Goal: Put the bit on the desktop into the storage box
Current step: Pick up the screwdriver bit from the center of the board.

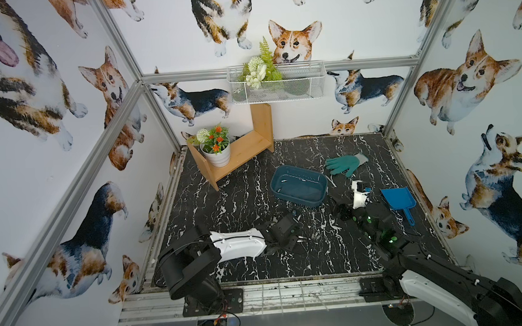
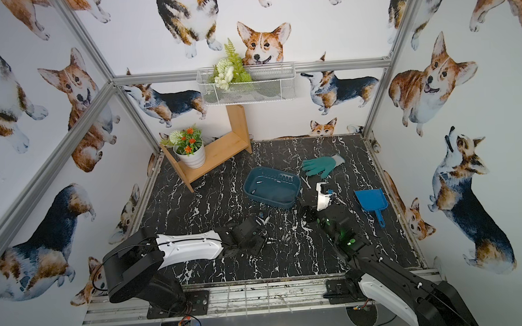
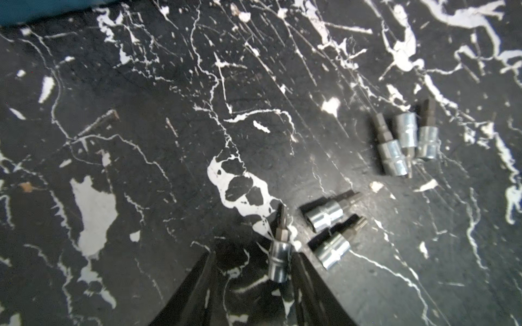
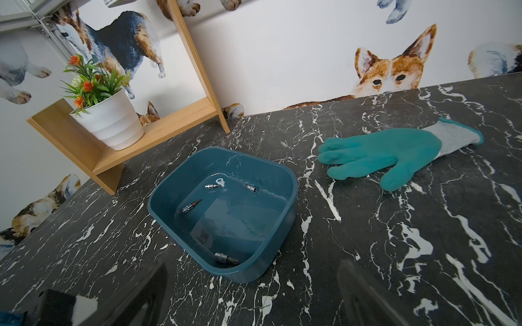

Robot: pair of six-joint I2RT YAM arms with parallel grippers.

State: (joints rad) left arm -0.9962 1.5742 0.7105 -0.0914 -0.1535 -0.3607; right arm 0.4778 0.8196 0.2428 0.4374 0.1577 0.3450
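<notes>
**Left gripper straddles a loose bit, with the box close by**

The left gripper [image 3: 253,256] hangs low over the desktop [image 3: 141,84], its jaws apart, one on each side of a bit [image 3: 279,254] that lies flat on the black marble. One finger sits just beside the bit's shiny base and a gap shows on the other side, so nothing is clamped. Two more bits [image 3: 324,217] lie just beside it and a cluster of three [image 3: 404,144] lies further off. The storage box [image 4: 195,166] stands near the middle of the desktop with four bits [image 4: 192,207] already inside, between a wooden shelf [image 4: 175,124] and a green glove [image 4: 395,155]. The right gripper [image 4: 252,264] hovers facing the box, jaws wide apart and empty.

The step in hand looks like the pick-up of the next bit. Because the bit sits off-centre between the jaws, the squeeze will likely push it sideways, and the round base may roll. The next move calls for a firm grip on that base, a straight lift clear of the two neighbours, then a short carry to the box.
</notes>
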